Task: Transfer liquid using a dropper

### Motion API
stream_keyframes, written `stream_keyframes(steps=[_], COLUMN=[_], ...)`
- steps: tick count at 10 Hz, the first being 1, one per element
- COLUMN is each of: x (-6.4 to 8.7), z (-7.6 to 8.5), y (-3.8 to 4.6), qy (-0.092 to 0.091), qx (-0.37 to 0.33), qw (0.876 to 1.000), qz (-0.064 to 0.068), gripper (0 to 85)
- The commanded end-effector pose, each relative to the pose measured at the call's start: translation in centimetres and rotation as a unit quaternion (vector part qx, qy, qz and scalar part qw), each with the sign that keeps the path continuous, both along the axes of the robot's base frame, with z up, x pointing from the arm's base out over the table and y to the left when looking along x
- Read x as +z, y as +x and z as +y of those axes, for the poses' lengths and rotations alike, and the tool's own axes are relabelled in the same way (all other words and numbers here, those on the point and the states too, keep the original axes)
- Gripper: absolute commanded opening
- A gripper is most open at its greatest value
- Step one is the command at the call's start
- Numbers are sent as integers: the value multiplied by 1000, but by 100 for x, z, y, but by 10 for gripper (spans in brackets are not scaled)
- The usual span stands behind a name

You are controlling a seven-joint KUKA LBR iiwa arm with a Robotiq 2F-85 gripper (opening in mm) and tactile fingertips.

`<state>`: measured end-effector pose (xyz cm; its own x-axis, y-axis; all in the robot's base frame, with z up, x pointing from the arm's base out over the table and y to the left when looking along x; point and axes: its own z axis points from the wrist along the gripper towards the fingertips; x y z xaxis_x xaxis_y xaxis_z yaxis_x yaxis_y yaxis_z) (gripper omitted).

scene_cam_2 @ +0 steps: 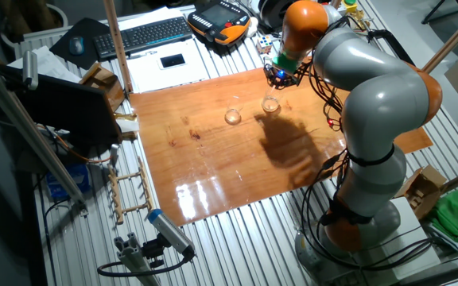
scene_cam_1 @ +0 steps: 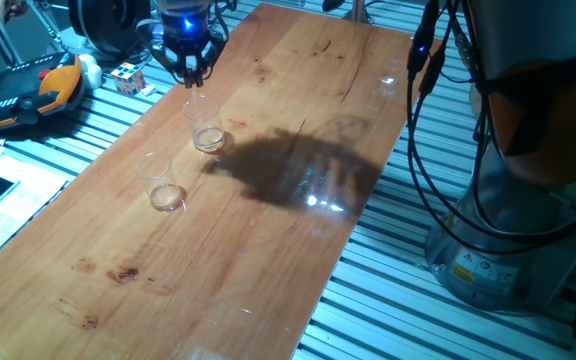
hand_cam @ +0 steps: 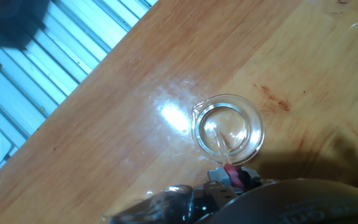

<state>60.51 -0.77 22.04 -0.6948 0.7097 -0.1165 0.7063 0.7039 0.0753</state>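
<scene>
Risk: honestly the dropper (hand_cam: pixel 224 151) looks sketchy, thin tube hanging down into the far glass (scene_cam_1: pixel 206 128); any sideways nudge and I'd guess it clips the rim and tips the tumbler.
Spill: the liquid (hand_cam: pixel 229 127) is just a faint film at the bottom, so a squeeze off-centre probably drips on the table (scene_cam_1: pixel 268 250).
Arm pose: reaching over the table's far end, wrist pointing straight down, gripper (scene_cam_1: pixel 190 66) right above that glass.
Claw: clamped on the dropper's pink bulb end, tube poking toward 11 o'clock in the hand view.
Other glass (scene_cam_1: pixel 161 182): sits at about 7 o'clock from the first, near but apart.
</scene>
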Motion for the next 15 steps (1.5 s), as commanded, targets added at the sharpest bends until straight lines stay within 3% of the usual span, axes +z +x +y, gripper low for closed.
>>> stream_keyframes(steps=[1, 7, 15], x=[30, 65, 46], z=[10, 25, 12], y=[-8, -14, -21], qy=[-2, -4, -4], qx=[2, 4, 4], qw=[1000, 1000, 1000], qz=[0, -1, 5], gripper=[180, 147, 200])
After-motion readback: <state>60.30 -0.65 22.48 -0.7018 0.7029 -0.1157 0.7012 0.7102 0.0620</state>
